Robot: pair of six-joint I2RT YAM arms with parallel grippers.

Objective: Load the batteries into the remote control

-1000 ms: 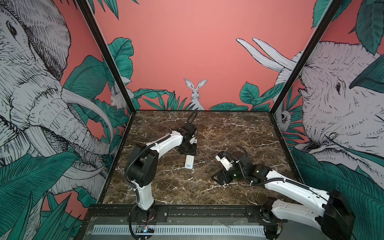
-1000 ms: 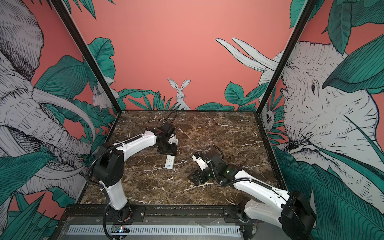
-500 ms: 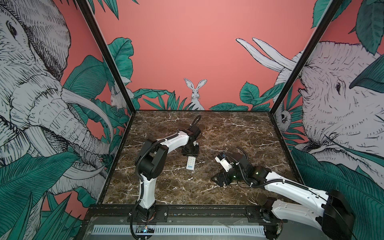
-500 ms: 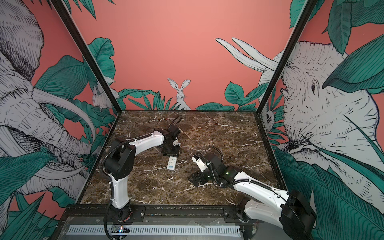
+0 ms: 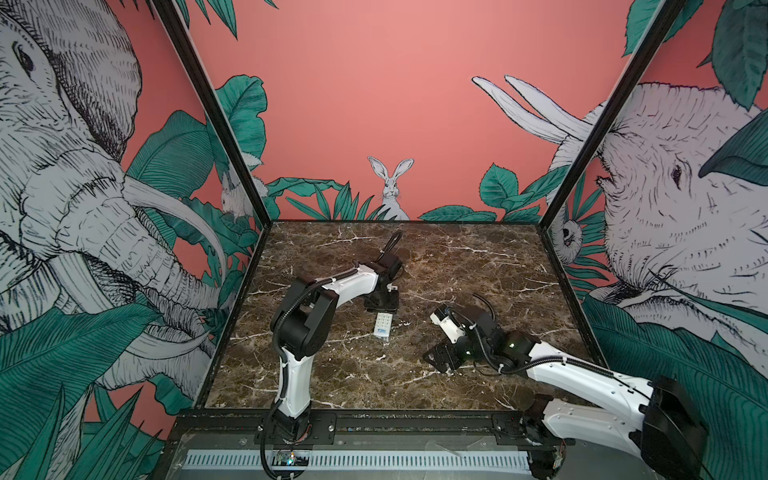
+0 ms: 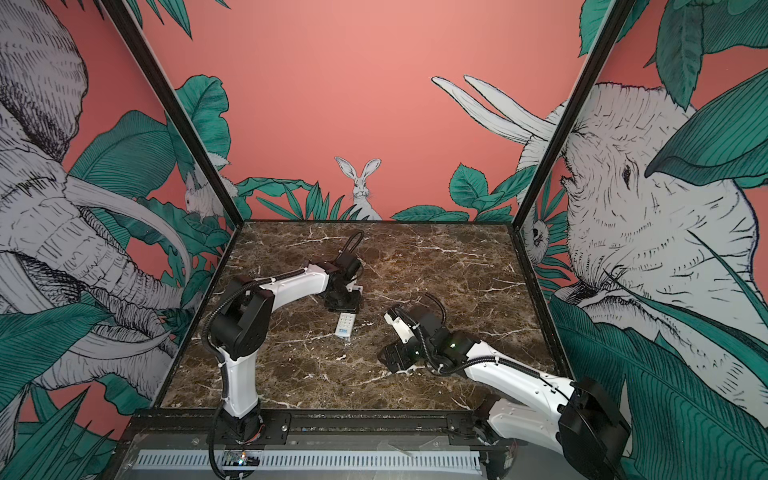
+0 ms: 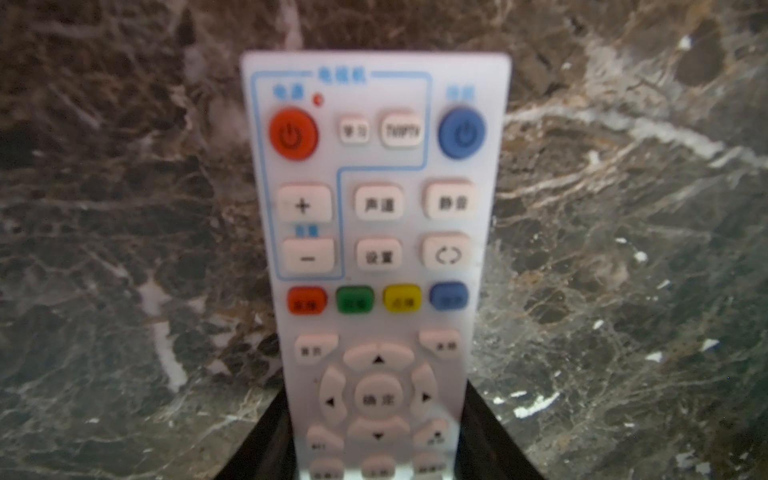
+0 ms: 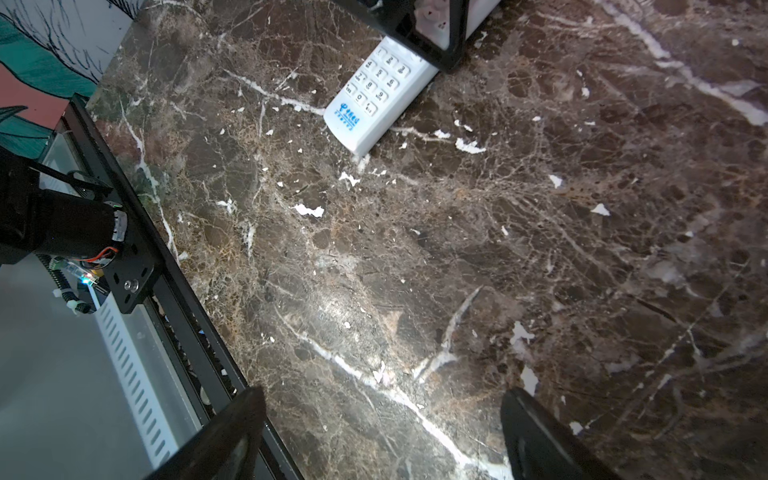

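The white remote control (image 5: 382, 326) (image 6: 345, 323) lies buttons-up near the middle of the marble table, its blue-logo end toward the front. My left gripper (image 5: 381, 305) is shut on its far half. In the left wrist view the remote control (image 7: 376, 199) runs out from between the black fingers (image 7: 488, 428). In the right wrist view its logo end (image 8: 365, 112) rests on the marble, and the left gripper (image 8: 432, 37) clamps the other end. My right gripper (image 5: 442, 357) (image 8: 382, 415) hangs open and empty over bare marble to the right. The batteries are out of view.
A black front rail (image 5: 374, 415) and a white slotted cable duct (image 8: 133, 374) border the table's near edge. Painted walls close in the left, back and right sides. The left arm's elbow (image 5: 303, 320) stands over the table's left part.
The left arm's elbow has swung to the right and the remote has shifted slightly right with the gripper. The right arm has barely moved.
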